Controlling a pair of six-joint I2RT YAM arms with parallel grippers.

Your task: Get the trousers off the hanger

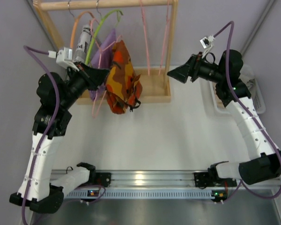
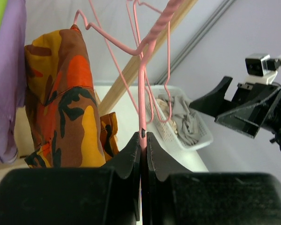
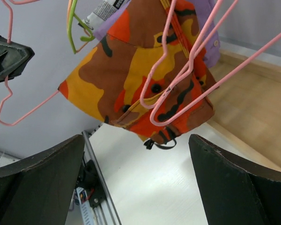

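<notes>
The orange, brown and yellow camouflage trousers (image 1: 123,82) hang folded over a pink wire hanger (image 1: 99,96) held in front of the wooden rack (image 1: 107,4). My left gripper (image 1: 104,74) is just left of the trousers and is shut on that hanger's wire (image 2: 142,93). The trousers (image 2: 61,103) hang to the right of its jaws. My right gripper (image 1: 171,73) is open and empty, to the right of the trousers and apart from them. In the right wrist view the trousers (image 3: 131,70) hang ahead of its gripper (image 3: 136,137), with the left gripper (image 3: 9,56) beyond.
A purple garment (image 1: 105,47) hangs behind the trousers on a green hanger (image 1: 100,33). An orange hanger (image 1: 77,26) and empty pink hangers (image 1: 145,42) hang on the rail. A white basket (image 1: 255,96) with grey cloth (image 2: 182,119) stands at the right.
</notes>
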